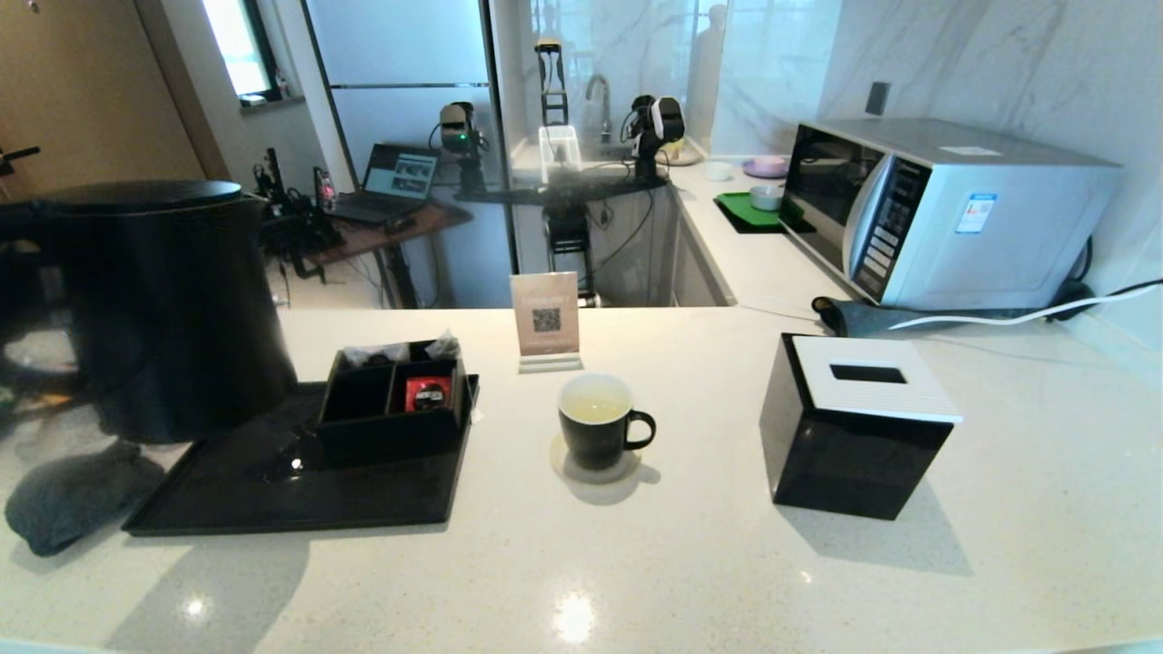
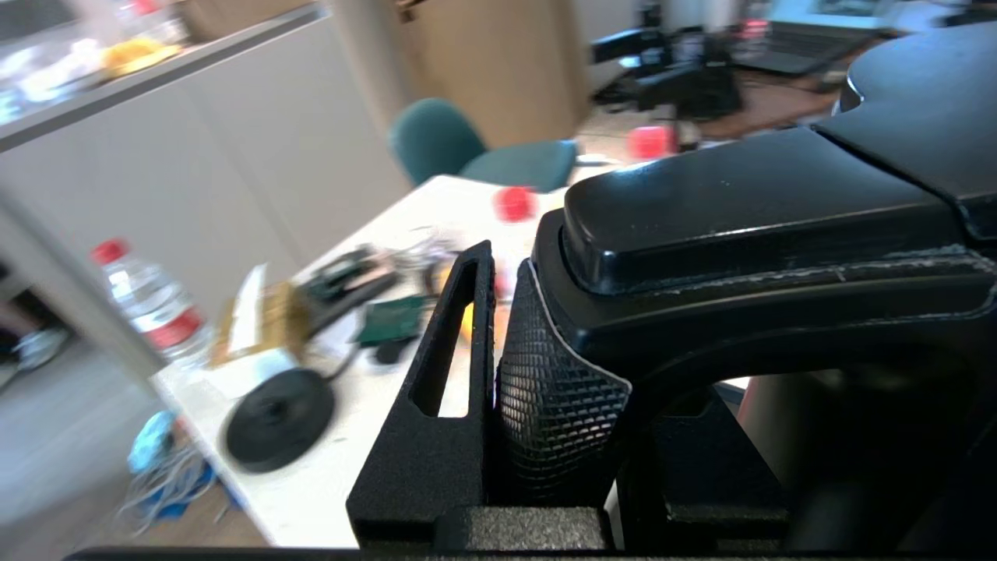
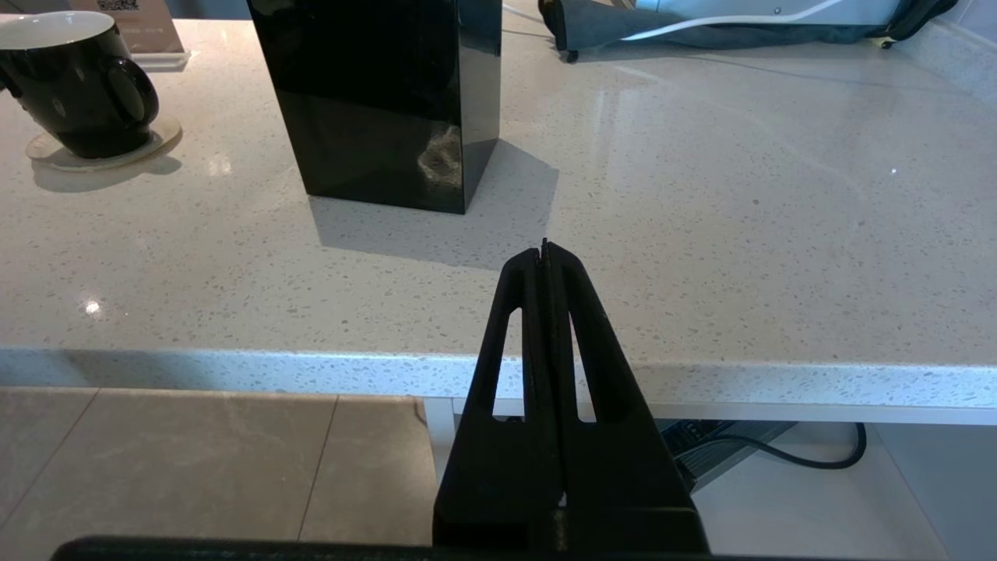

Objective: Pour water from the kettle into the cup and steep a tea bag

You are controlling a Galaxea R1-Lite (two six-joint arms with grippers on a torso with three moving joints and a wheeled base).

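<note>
Clearly, the risk here sits with the kettle, which hangs at the far left of the head view, upright and apparently clear of the table, its base above the left end of the black tray. In the left wrist view the left claw is clamped on the kettle's loop handle, one textured pad pressed against the handle's side; the grip looks narrow against a large, probably heavy body. If the handle slips between the pads, the kettle could swing or tip, spilling water over the tray and the compartment box standing on it, where a red packet lies in one section.

The cup stands on a coaster near the middle of the table, well apart from the kettle, its handle turned toward the black tissue box. It seems to hold some pale liquid already, so further pouring could overfill it. I cannot make out a tea bag with any certainty.

Setting the kettle down carelessly could catch the tray rim or the dark cloth lying beside it.

The right claw is parked at the table's front edge, jaws pressed together, holding nothing.
</note>
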